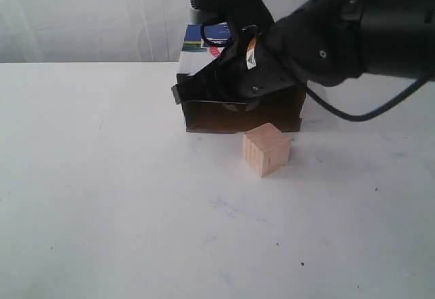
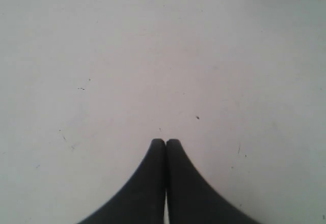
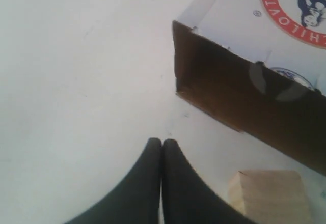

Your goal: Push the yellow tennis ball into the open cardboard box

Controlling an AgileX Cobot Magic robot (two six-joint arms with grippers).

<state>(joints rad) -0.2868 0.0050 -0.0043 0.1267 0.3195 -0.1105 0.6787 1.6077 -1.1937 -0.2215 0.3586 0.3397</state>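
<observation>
The open cardboard box (image 1: 196, 54) stands at the back of the table, its dark opening facing forward and its blue-and-white printed top upward. My right gripper (image 1: 177, 95) reaches across the box's mouth, shut with nothing between its fingers. In the right wrist view the shut gripper (image 3: 162, 141) hovers over the table just off the box's brown corner (image 3: 204, 76). No yellow tennis ball shows in any view; the arm covers much of the opening. My left gripper (image 2: 165, 141) is shut over bare white table.
A pale wooden cube (image 1: 266, 149) sits on the white table (image 1: 102, 197) just in front of the box's right half, also seen as the cube (image 3: 272, 196) beside my right fingers. A black cable (image 1: 353, 114) hangs from the right arm.
</observation>
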